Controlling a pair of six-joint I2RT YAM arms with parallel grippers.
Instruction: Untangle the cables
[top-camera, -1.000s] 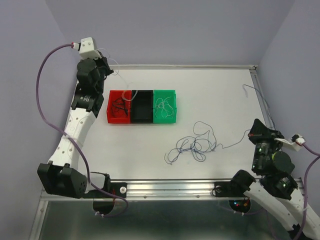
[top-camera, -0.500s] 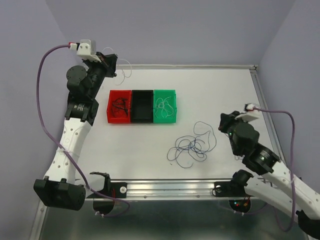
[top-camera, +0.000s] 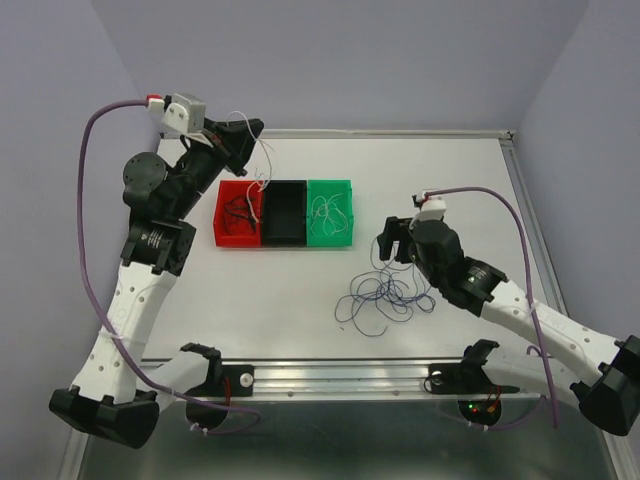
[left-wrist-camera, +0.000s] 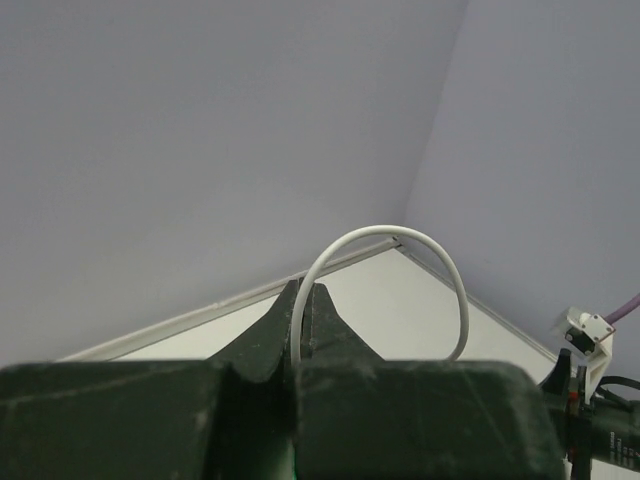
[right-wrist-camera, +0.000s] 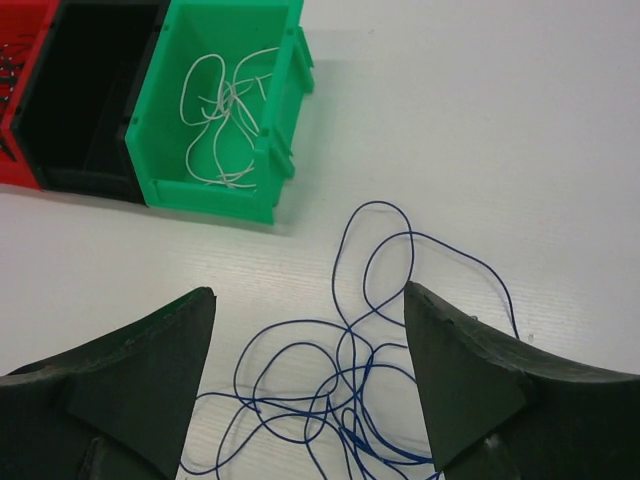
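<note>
Several blue cables underlie gaping right gripper; left gripper pinches white cable.

Bare worktop lies open to the right of and beyond the blue cable tangle, which sits under the spread right hand. The red bin, black bin and green bin wall off the left, and the left hand, pinching a white cable, hangs beyond the red one

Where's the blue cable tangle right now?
In the top view the blue cable tangle lies on the table right of centre, nearer the arms than the green bin, just below the right gripper, its fingers spread.
</note>
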